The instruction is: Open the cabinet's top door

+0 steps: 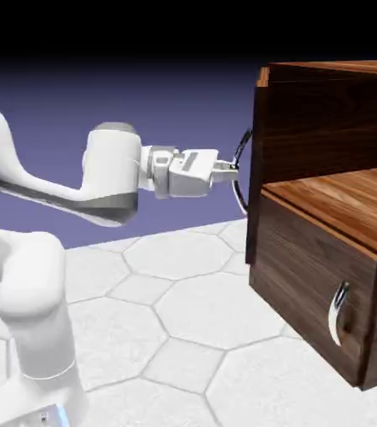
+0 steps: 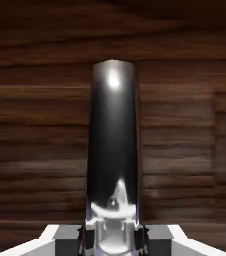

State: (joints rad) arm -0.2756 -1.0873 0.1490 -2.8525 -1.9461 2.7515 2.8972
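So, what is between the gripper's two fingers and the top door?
Only the door's silver handle: the gripper is shut on it, before the top door. The hand view shows this.

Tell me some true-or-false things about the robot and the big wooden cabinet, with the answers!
1. The dark walnut wood-grain cabinet has its tall upper wood-grain door swung open. True; the lighter wood shelf inside shows.
2. The white two-finger gripper has its jaws shut on the curved silver handle of the top door. True.
3. The shorter lower wood panel is open too. False; it sits closed, flush with the cabinet's front.
4. The lower panel has no handle. False; it bears its own curved silver handle.
5. The gripper points straight down at the table. False; it reaches sideways, level, toward the cabinet.
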